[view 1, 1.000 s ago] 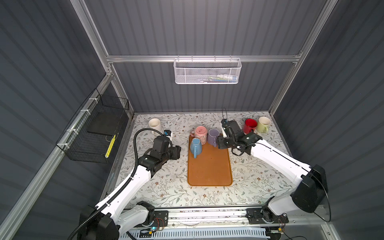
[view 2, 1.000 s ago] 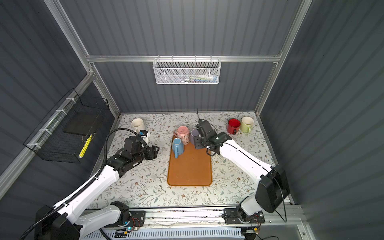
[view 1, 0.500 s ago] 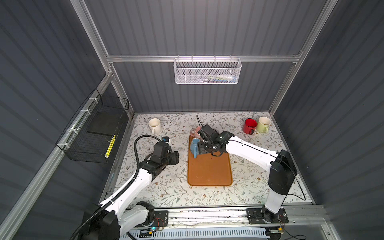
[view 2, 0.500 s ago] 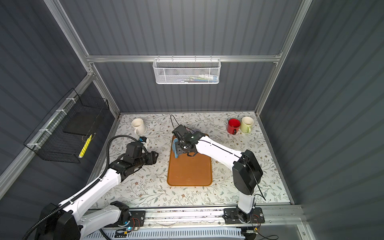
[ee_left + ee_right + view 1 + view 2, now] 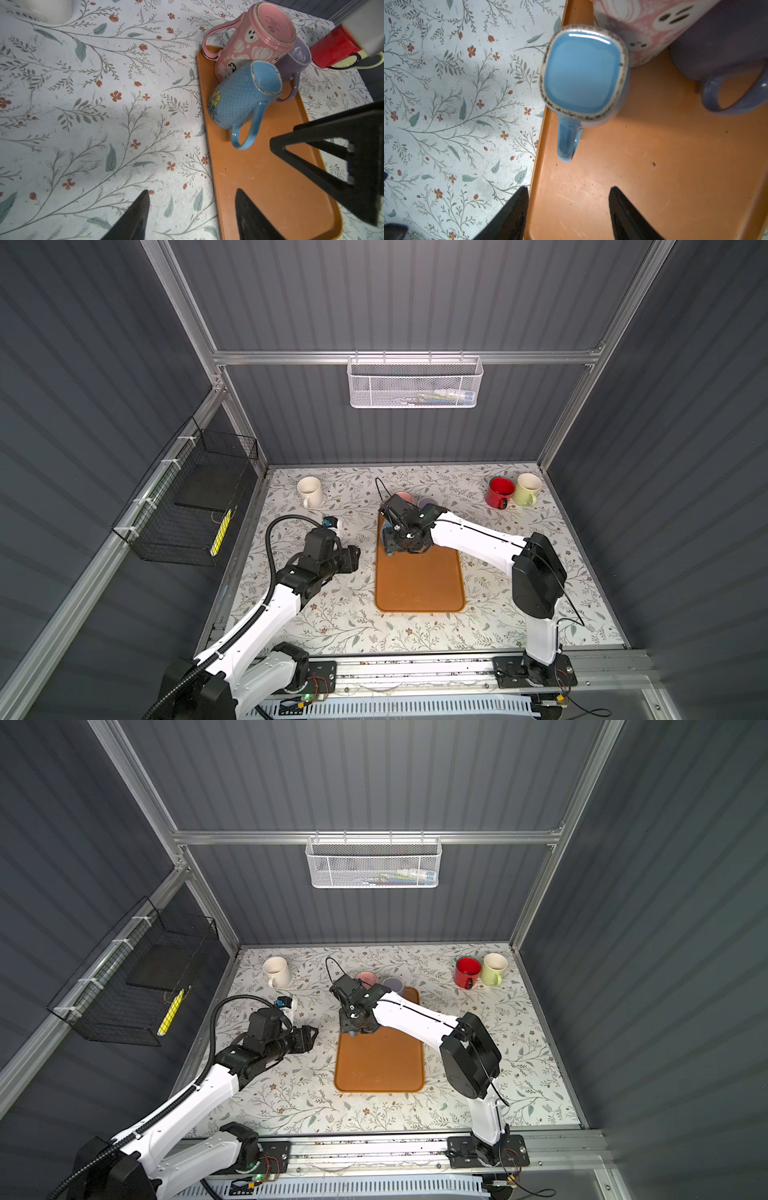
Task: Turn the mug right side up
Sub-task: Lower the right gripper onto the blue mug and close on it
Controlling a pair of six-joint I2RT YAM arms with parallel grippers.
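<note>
Dark ribbed walls close in a bench (image 5: 332,614) covered with a leaf-and-flower print; a white mesh basket (image 5: 415,383) hangs on the back wall and a black wire basket (image 5: 187,506) on the left wall. An orange tray (image 5: 419,585) lies lengthwise at the middle of the bench. The blue mug (image 5: 583,72) stands upside down at the tray's far end, close to the tray's left edge, its squarish base facing up and its handle pointing toward the near end of the tray. Just behind it a pink mug (image 5: 249,41) also stands base up, with a purple mug (image 5: 297,60) beside it; whether either touches the blue mug I cannot tell. The right claw (image 5: 568,199) hangs over the tray just on the near side of the blue mug (image 5: 239,104), its fingers spread and holding nothing, and in both top views it hides most of that mug. The left claw (image 5: 192,209) hovers low over the bench just left of the tray, aimed toward the mugs, likewise spread and empty (image 5: 353,558). A cream mug (image 5: 309,491) stands upright near the back left corner, well apart from the tray. A red mug (image 5: 500,491) and a pale green mug (image 5: 527,488) stand upright side by side near the back right corner.
</note>
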